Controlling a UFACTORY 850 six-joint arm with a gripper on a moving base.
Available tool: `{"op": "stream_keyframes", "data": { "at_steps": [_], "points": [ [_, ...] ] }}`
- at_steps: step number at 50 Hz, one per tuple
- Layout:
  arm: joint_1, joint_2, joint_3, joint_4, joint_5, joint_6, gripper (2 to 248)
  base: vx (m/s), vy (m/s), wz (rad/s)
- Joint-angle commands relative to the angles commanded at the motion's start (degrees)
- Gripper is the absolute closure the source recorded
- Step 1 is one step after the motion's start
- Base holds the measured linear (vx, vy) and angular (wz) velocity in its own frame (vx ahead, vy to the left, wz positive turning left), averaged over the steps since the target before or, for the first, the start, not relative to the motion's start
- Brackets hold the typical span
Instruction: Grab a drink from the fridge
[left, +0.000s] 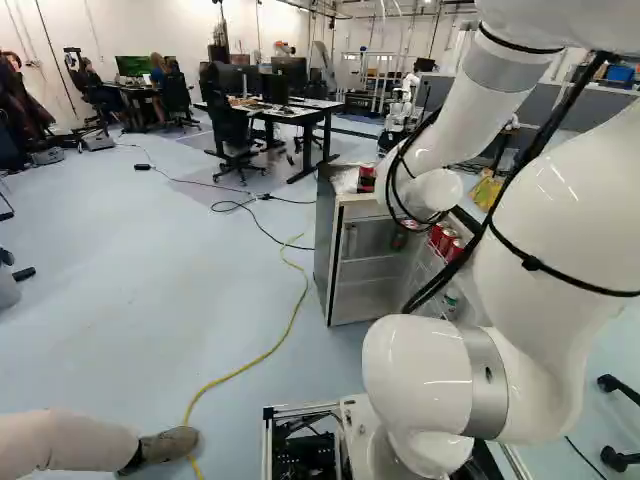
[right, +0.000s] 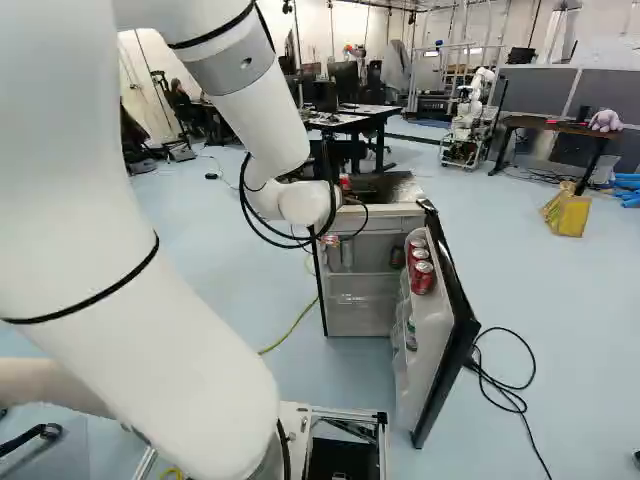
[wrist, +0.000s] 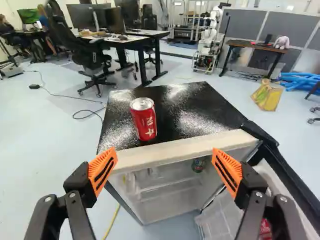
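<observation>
My pincer (wrist: 166, 167) stands apart; I judge the upright red can (wrist: 144, 121) on the fridge (wrist: 185, 102) nearest, ahead, toward the finger (wrist: 102, 169) away from the door (right: 432, 345); door cans (right: 421, 277) lie lower, opposite.

The white arm (left: 555, 200) is stretched up the right side of the left base view and the left side of the right base view. Its upper part is angled down to the rounded wrist (right: 303, 203). The claw (wrist: 165, 153) is spread wide, its orange pads (wrist: 100, 163) turned toward each other.
</observation>
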Motion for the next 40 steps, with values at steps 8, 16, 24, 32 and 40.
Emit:
{"op": "stream_keyframes", "data": {
  "at_steps": [8, 16, 24, 32, 40],
  "points": [
    [-1.7, 1.5, 0.3, 0.0, -3.1, 0.0, 3, 0.000, 0.000, 0.000],
    [-3.3, 2.6, 0.3, 0.0, -6.1, 0.0, 3, 0.000, 0.000, 0.000],
    [-4.9, 3.2, -0.2, 0.0, -9.2, 0.0, 3, 0.000, 0.000, 0.000],
    [-6.4, 3.6, -1.0, 0.0, -12.3, 0.0, 3, 0.000, 0.000, 0.000],
    [-7.9, 3.8, -1.9, 0.0, -15.4, 0.0, 3, 0.000, 0.000, 0.000]
  ]
}}
